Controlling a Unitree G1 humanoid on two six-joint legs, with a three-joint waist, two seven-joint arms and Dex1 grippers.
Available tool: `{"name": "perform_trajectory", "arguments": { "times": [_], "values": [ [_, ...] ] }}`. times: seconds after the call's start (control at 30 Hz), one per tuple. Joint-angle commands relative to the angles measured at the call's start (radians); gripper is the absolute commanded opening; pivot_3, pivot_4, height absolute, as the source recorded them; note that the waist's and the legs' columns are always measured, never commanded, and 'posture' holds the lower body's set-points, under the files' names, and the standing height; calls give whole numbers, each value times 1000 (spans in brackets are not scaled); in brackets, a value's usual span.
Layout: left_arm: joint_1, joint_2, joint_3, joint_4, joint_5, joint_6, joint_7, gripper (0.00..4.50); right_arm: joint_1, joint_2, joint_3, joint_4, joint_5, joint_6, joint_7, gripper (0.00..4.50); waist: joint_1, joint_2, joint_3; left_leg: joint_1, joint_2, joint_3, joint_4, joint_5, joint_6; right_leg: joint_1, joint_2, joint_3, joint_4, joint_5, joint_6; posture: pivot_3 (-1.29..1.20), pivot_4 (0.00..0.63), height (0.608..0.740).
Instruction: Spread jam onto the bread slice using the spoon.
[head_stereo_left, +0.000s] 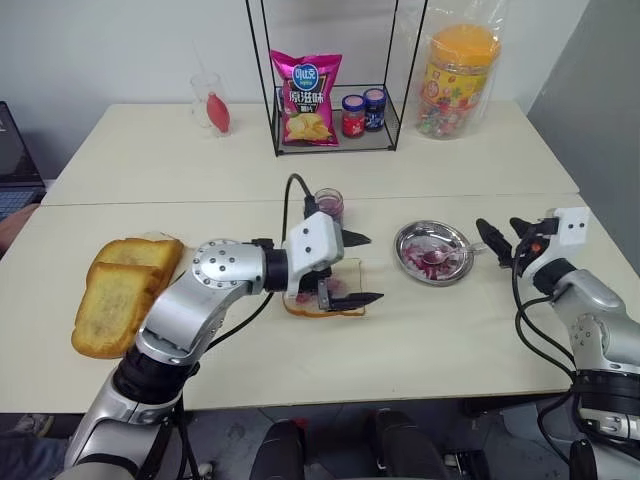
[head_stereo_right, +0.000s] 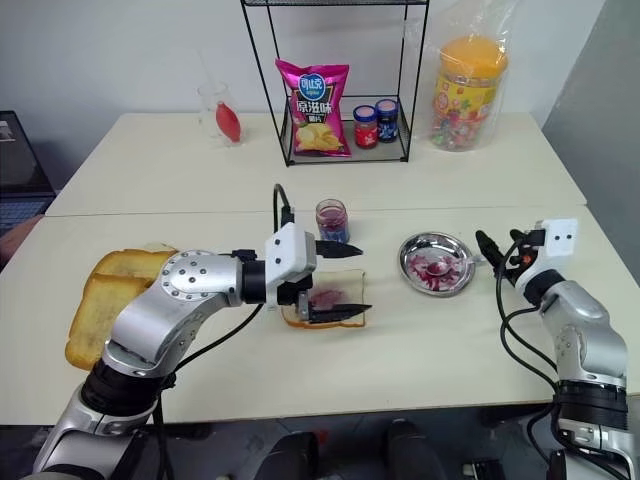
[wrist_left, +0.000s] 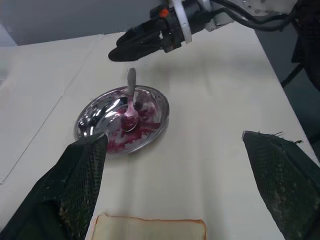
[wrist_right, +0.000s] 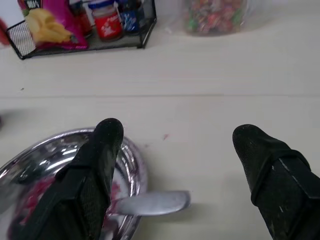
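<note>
Right gripper (head_stereo_left: 505, 236) is partly open with nothing between its fingers, sitting just off the right rim of the steel dish (head_stereo_left: 433, 252), fingers aimed toward it. The spoon (wrist_left: 131, 102) lies in that dish, bowl down in the red-purple smears, handle poking out over the rim toward the right gripper; from the right wrist, the handle end (wrist_right: 150, 202) shows between the two black fingers but touches neither.

Over to the left gripper (head_stereo_left: 358, 268): fully open, empty, hovering across the bread slice (head_stereo_right: 340, 300), one finger at the slice's far edge, the other along its near edge. The pale slice lies flat on the table (head_stereo_left: 430, 340), left of the dish and near it, purple smear showing in the middle.

The jam jar (head_stereo_left: 329, 206) stands just behind the slice, up-left of the dish, lid off, dark spread inside.

Further left of the dish, well apart, two thick toasted slices (head_stereo_left: 118, 292) are stacked near the table edge. Behind the dish, on the rear table, a wire rack (head_stereo_left: 335, 120) holds a pink crisp bag (head_stereo_left: 307, 97) and two small capped jars (head_stereo_left: 363, 112); a big candy tub (head_stereo_left: 457, 78) stands right of the rack, a glass with something red in it (head_stereo_left: 211, 104) to its left.
</note>
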Motion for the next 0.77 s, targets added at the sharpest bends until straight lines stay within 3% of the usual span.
{"name": "perform_trajectory", "arguments": {
  "times": [0.03, 0.1, 0.2, 0.37, 0.53, 0.77],
  "values": [
    [37, 56, 100, -32, -8, -6, 11, 4500, 17, -44, -17, -125, 28, -18, 71, 3887, 0, 0, 0, 0, 0, 0, 0, 0, 0, 0, 0, 0, 0, 0, 0, 0, 150, 740],
    [91, 118, 163, -34, -2, 8, 8, 4500, 51, -85, -11, -208, 59, 32, 122, 3887, 2, 0, 0, 0, 0, 0, 0, 0, 0, 0, 0, -1, 0, 0, 0, 0, 150, 740],
    [276, 242, 388, -45, -11, 47, -10, 4500, 140, -216, 0, -396, 115, 129, 244, 3887, 0, 1, 0, 0, 0, 0, -1, 0, 0, -1, 0, 0, -1, 0, 0, 0, 150, 740],
    [496, 310, 555, -88, -19, 51, -36, 4500, 277, -335, -32, -497, 119, 105, 386, 3887, 7, 0, 0, 0, 1, -2, -1, 0, 0, 0, 0, -3, 0, -2, -3, 0, 150, 740],
    [604, 330, 613, -61, 1, -19, -63, 4500, 396, -421, -79, -496, 130, 97, 533, 3887, 29, -2, 0, 0, -2, -1, 1, 0, 0, 1, -4, -3, -1, -3, -4, 0, 150, 740],
    [615, 318, 599, -78, -45, -17, -81, 4500, 389, -436, -107, -460, 122, 85, 557, 3887, 29, -2, 0, -1, 0, 2, 11, 0, 0, 3, -4, -1, -1, -3, -5, 0, 150, 740]
  ]
}}
